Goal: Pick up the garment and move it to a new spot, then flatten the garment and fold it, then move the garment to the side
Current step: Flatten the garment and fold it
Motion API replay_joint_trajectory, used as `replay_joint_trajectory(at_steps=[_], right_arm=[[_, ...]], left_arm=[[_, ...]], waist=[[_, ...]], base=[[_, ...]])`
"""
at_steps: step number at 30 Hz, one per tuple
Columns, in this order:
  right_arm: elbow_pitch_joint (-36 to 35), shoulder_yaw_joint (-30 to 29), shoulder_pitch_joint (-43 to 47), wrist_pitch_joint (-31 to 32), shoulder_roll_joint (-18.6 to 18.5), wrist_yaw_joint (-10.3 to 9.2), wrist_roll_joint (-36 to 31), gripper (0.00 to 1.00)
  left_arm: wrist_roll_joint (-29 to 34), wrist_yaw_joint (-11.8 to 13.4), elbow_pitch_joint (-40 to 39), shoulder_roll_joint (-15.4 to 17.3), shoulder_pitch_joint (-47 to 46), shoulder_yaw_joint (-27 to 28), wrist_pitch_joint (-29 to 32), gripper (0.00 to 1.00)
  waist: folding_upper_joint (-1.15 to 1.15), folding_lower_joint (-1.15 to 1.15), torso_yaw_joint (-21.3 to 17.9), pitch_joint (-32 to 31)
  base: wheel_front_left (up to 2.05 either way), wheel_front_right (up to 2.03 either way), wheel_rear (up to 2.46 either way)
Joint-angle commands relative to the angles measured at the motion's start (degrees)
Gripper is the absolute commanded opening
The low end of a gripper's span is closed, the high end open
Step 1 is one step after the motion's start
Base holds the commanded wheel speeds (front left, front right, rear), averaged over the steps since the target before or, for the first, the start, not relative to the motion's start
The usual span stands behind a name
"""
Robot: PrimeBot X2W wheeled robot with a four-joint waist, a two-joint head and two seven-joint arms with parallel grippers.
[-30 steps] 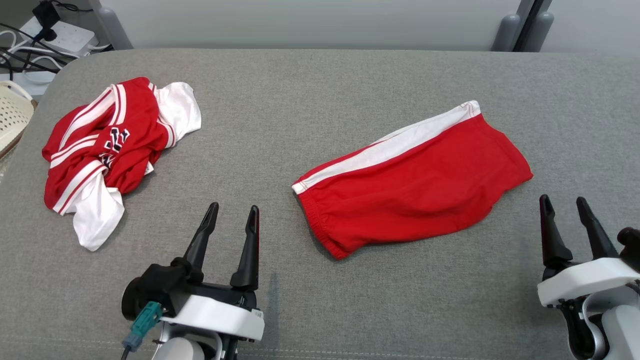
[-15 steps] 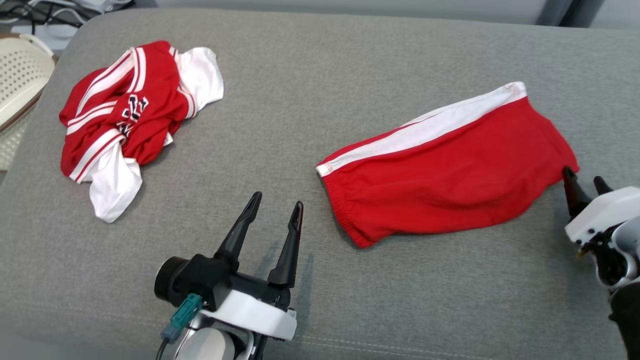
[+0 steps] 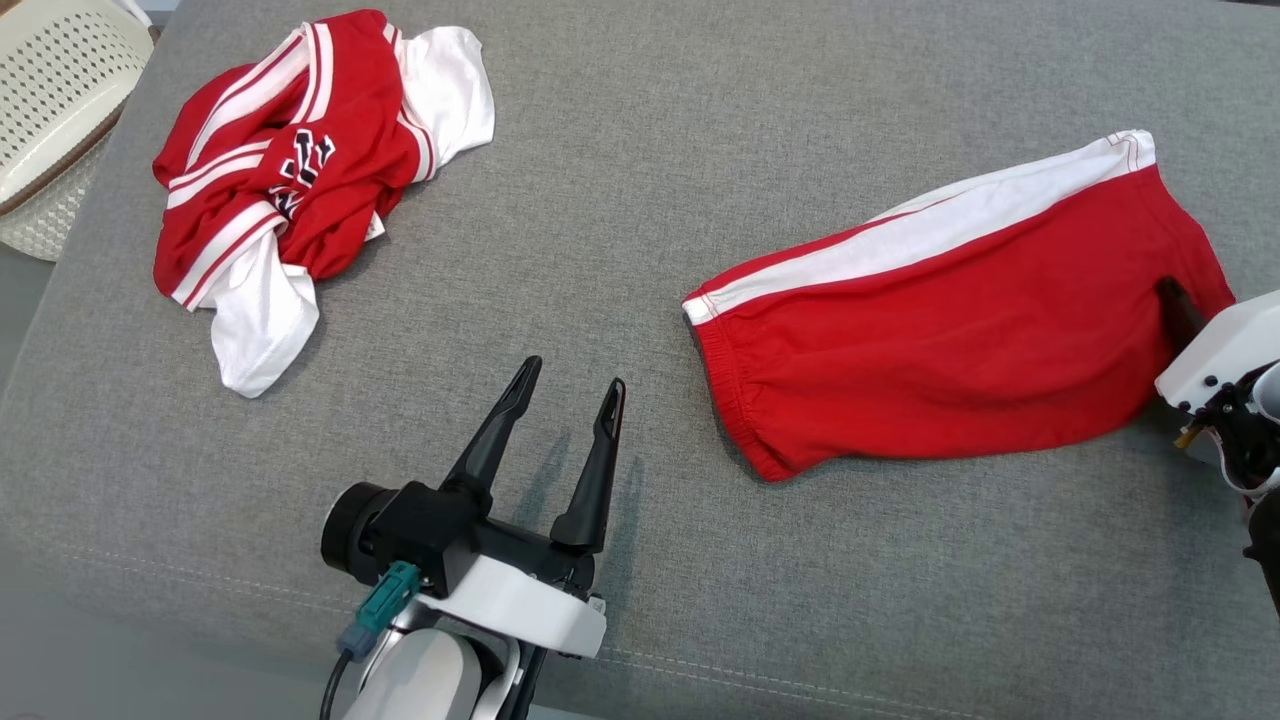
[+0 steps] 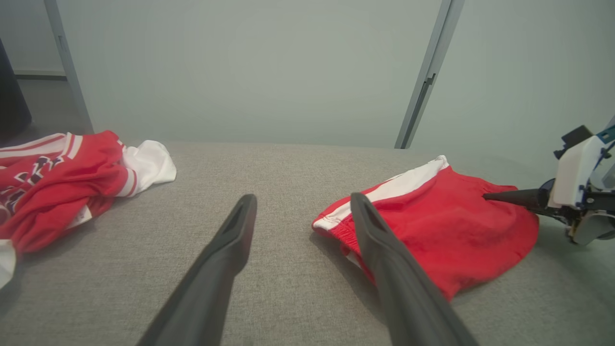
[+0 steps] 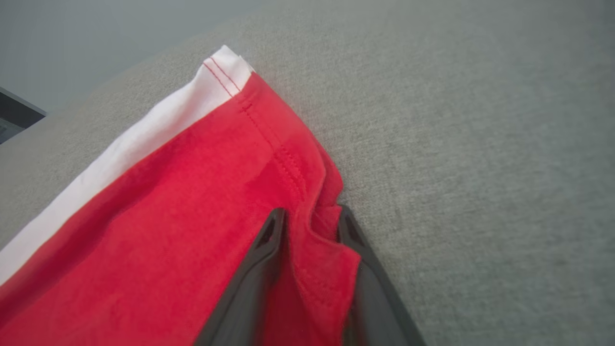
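The garment, red shorts with a white side stripe, lies flat on the right half of the grey cushion. My right gripper is at its right hem. In the right wrist view the two fingers pinch a puckered fold of the red cloth at the right gripper. My left gripper hovers open over bare cushion left of the waistband, holding nothing. The left wrist view shows the left gripper with the garment to its right and the right gripper on its far edge.
A crumpled red-and-white jersey lies at the far left of the cushion and appears as the jersey in the left wrist view. A cream perforated basket stands beyond the cushion's left edge. The cushion's front seam runs just behind my left wrist.
The camera has tilted down, shifting the whole picture. My right gripper has gone forward from the bare cushion to the garment's right hem and closed onto the cloth. The left gripper stays open.
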Motion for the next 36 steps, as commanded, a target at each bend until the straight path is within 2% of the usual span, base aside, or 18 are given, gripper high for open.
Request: replay_joint_trajectory(at_steps=[1, 6, 8, 10, 15, 20, 26, 30, 31, 32, 33, 34, 36], right_arm=[[-0.1, 1.7, 0.5, 0.8, 0.8, 0.00, 0.7, 0.00], [0.5, 3.3, 0.4, -1.5, 0.2, 0.00, 1.6, 0.00], [0.2, 2.9, 0.7, -4.3, 0.0, 0.00, 2.5, 0.00], [-0.8, 1.7, 2.8, -9.6, 0.2, 0.00, 4.5, 0.00], [-2.7, 0.9, 9.1, -15.1, 1.4, 0.00, 7.6, 0.00], [-4.9, 1.8, 15.0, -18.1, 2.5, 0.00, 6.5, 0.00], [-8.0, -1.6, 18.6, -18.8, 4.2, 0.00, 2.8, 0.00], [-6.9, -2.9, 19.5, -18.8, 5.3, 0.00, -0.7, 0.00], [-6.5, -2.9, 19.4, -18.8, 5.7, 0.00, -1.1, 0.10], [-6.5, -2.9, 19.4, -18.8, 5.7, 0.00, -1.1, 0.10], [-6.4, -2.7, 19.3, -18.8, 5.8, 0.00, -1.7, 0.94], [-7.0, -2.5, 19.2, -18.8, 5.5, 0.00, -2.6, 1.00], [-8.6, -3.0, 19.4, -18.8, 4.7, 0.00, -4.1, 1.00]], left_arm=[[0.4, -0.2, -1.2, 0.3, -2.0, 1.5, -0.3, 1.00], [0.3, 0.0, -0.9, 0.3, -2.3, 1.4, -0.3, 1.00], [0.4, 0.1, -0.9, 0.3, -2.1, 1.7, -0.3, 1.00], [0.1, -0.2, -1.0, 0.3, -1.3, 2.4, -0.3, 1.00], [-0.5, -0.8, -1.9, 0.3, 0.6, 3.4, -0.3, 1.00], [0.2, -1.0, -2.2, 0.3, 2.1, 4.5, -0.3, 1.00], [0.6, -1.5, -1.9, 0.3, 2.9, 5.1, -0.3, 1.00], [0.6, -1.5, -1.7, 0.3, 3.4, 5.1, -0.3, 1.00], [0.6, -1.4, -1.6, 0.3, 3.5, 5.0, -0.3, 1.00], [0.6, -1.4, -1.6, 0.3, 3.5, 5.0, -0.3, 1.00], [0.6, -1.4, -1.6, 0.3, 3.5, 4.9, -0.3, 1.00], [0.4, -1.3, -1.6, 0.3, 3.6, 4.9, -0.3, 1.00], [-0.3, -1.1, -1.8, 0.3, 3.8, 5.2, -0.3, 1.00]], waist=[[0.00, 0.00, 0.0, 0.0], [0.00, 0.00, -0.2, -0.7], [0.00, 0.00, -0.6, -1.2], [0.00, 0.00, -1.6, -2.2], [0.00, 0.00, -4.3, -3.9], [0.00, 0.00, -7.5, -5.5], [0.00, 0.00, -11.0, -7.2], [0.00, 0.00, -12.7, -8.2], [0.00, 0.00, -13.0, -8.4], [0.00, 0.00, -13.0, -8.4], [0.00, 0.00, -13.2, -8.6], [0.00, 0.00, -13.4, -8.7], [0.00, 0.00, -13.8, -8.7]], base=[[0.00, 0.00, 0.00], [0.00, 0.00, 0.00], [0.00, 0.00, 0.00], [0.00, 0.00, 0.00], [0.00, 0.00, 0.00], [0.00, 0.00, 0.00], [0.00, 0.00, 0.00], [0.00, 0.00, 0.00], [0.00, 0.00, 0.00], [0.00, 0.00, 0.00], [0.00, 0.00, 0.00], [0.00, 0.00, 0.00], [0.00, 0.00, 0.00]])
